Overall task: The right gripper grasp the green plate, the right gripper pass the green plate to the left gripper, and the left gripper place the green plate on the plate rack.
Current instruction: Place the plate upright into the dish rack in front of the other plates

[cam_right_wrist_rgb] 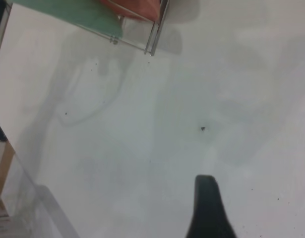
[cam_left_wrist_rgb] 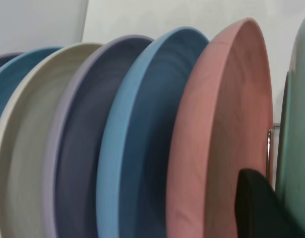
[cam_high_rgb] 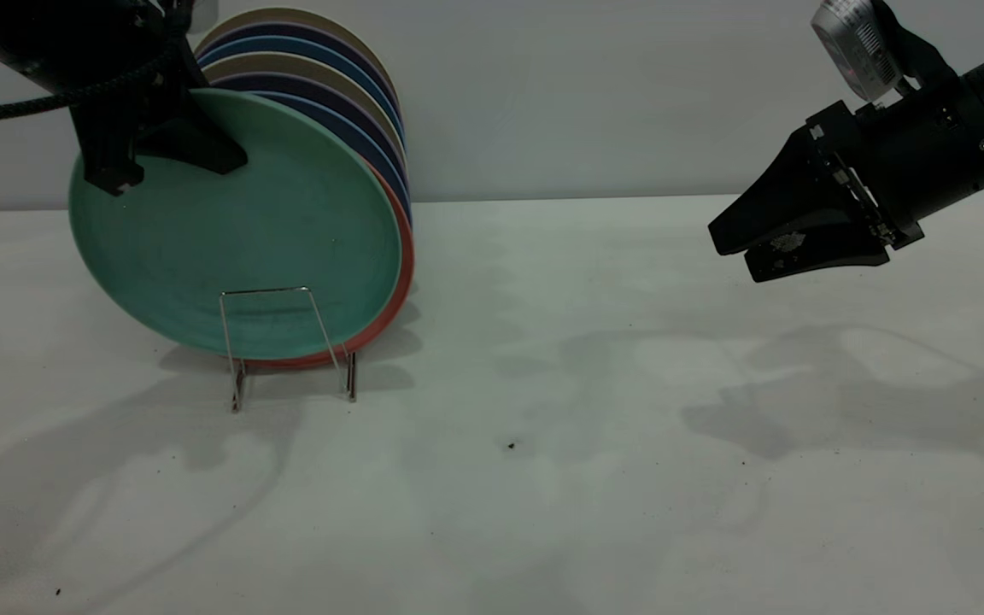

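green plate (cam_high_rgb: 236, 231) in left tool (cam_high_rgb: 159, 158), on rack (cam_high_rgb: 287, 346)

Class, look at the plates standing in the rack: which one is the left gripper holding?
The green plate, foremost in the row: the left gripper clamps its upper rim. The pink plate behind stands free.

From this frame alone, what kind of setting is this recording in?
Probably a lab test bench, not a kitchen: a bare white table against a plain wall, one plate rack packed with coloured plates, and the left gripper holding the green plate there.
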Motion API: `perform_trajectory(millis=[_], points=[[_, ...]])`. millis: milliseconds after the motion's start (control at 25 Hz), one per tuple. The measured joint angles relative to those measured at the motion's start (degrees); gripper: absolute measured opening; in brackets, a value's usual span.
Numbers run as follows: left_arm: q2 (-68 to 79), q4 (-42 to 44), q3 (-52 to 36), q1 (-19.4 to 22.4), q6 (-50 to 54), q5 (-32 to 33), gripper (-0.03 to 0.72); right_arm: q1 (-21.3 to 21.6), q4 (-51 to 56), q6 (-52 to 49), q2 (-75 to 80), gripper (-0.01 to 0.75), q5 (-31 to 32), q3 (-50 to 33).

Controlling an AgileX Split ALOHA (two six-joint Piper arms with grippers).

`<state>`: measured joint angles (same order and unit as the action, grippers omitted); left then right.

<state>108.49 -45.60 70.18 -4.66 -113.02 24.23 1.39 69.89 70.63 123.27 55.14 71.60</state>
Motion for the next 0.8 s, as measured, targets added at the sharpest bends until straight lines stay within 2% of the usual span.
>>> perform_trajectory(millis=[120,400,640,800], points=[[0.0,0.0,0.0,0.0,0.0,0.0,0.152,0.0,0.0,-0.1,0.0,0.536,-0.1,0.0],[0.0,-0.1,0.0,0.0,0.1,0.0,0.27,0.0,-0.1,-0.2,0.0,0.536,-0.1,0.0],[-1.0,-0.1,0.0,0.0,0.1,0.1,0.285,0.0,-0.1,-0.2,0.0,0.536,-0.1,0.0],[-4.0,0.0,0.0,0.0,0.4,2.9,0.285,0.0,-0.1,-0.2,0.0,0.536,-0.1,0.0]])
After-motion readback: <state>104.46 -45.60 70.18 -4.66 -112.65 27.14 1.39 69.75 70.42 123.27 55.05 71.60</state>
